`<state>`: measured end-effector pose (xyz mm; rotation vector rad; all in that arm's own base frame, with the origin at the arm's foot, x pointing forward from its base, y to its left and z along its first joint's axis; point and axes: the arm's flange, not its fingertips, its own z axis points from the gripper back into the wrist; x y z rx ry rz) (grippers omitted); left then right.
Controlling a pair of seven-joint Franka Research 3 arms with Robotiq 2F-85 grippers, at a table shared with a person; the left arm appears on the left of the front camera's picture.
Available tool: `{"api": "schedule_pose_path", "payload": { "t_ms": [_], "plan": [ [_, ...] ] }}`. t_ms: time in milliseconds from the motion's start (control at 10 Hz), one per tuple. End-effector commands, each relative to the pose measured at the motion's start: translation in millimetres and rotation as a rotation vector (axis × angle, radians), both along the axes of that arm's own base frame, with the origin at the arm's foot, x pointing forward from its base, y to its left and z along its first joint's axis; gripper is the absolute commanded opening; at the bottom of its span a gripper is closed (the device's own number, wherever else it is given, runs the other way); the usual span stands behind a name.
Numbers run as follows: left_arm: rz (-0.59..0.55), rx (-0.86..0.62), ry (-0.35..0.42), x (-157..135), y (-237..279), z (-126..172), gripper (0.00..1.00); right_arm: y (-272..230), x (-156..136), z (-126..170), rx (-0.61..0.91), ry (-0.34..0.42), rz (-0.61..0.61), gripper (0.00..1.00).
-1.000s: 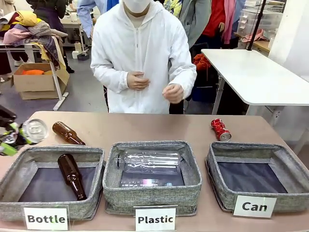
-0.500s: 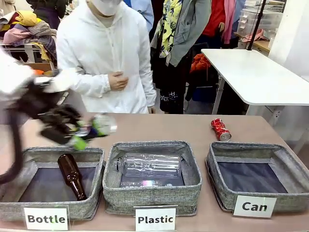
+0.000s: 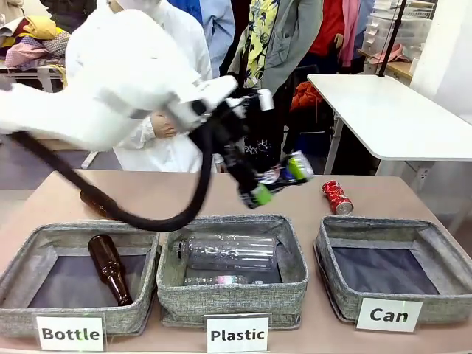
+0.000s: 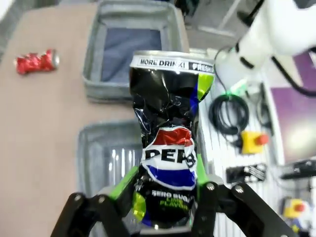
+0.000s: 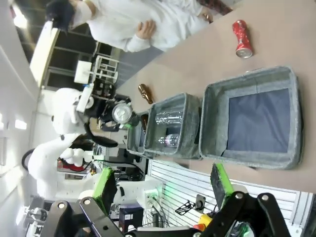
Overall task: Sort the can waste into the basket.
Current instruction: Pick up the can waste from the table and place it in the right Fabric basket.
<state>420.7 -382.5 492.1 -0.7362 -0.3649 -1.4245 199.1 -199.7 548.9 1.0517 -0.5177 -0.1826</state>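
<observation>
front view: the left gripper (image 3: 278, 182) hangs above the far rim of the grey woven bin labelled "plastic" (image 3: 232, 299). its green pads (image 3: 259, 195) are clenched on the dented black metal can with blue-yellow print (image 3: 289, 174). the crushed red metal can (image 3: 336, 197) lies on the table (image 3: 184, 193), just behind the grey woven basket labelled "can" (image 3: 435, 306).

left wrist view: both pads press the black can's lower half, and its silver end points toward the basket (image 4: 111, 91).

right wrist view: the right gripper (image 5: 163, 185) is spread wide, grasping nothing, with the basket (image 5: 210, 128) ahead of it.
</observation>
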Motion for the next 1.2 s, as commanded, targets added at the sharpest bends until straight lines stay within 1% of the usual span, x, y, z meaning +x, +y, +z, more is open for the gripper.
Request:
{"api": "schedule_pose_path", "payload": {
  "t_ms": [0, 100, 200, 300, 400, 500, 600, 700, 800, 900, 1100],
  "plan": [
    [0.032, 0.042, 0.057, 24, -65, -4, 0.5, -18, -6, -3, -0.021, 0.001, 0.019, 1.0],
    [0.027, 0.058, 0.074, 25, -114, -18, 0.5, -24, -9, -7, -0.033, -0.003, 0.014, 1.0],
    [0.015, 0.091, 0.091, 24, -151, -30, 0.5, -29, -10, -10, -0.023, -0.01, 0.006, 1.0],
    [0.0, 0.112, 0.082, 27, -180, -39, 0.5, -34, -10, -11, -0.013, -0.029, -0.032, 1.0],
    [0.03, 0.111, 0.017, 33, -202, -44, 0.5, -18, -8, -8, -0.007, -0.004, -0.007, 1.0],
    [0.036, 0.115, 0.012, 39, -221, -50, 0.5, -18, -8, -8, -0.007, -0.004, -0.007, 1.0],
    [0.039, 0.125, 0.017, 44, -233, -54, 0.5, -18, -8, -8, -0.007, -0.004, -0.007, 1.0],
    [0.046, 0.133, 0.004, 47, -241, -58, 0.5, -18, -8, -8, -0.007, -0.004, -0.007, 1.0],
    [0.027, 0.161, -0.043, 49, -247, -61, 0.5, -18, -8, -8, -0.007, -0.004, -0.007, 1.0],
    [-0.026, 0.171, -0.059, 46, -252, -64, 0.5, -18, -8, -8, -0.007, -0.004, -0.007, 1.0],
    [-0.115, 0.174, -0.035, 40, -259, -67, 0.5, -18, -8, -8, -0.007, -0.004, -0.007, 1.0]
  ]
}}
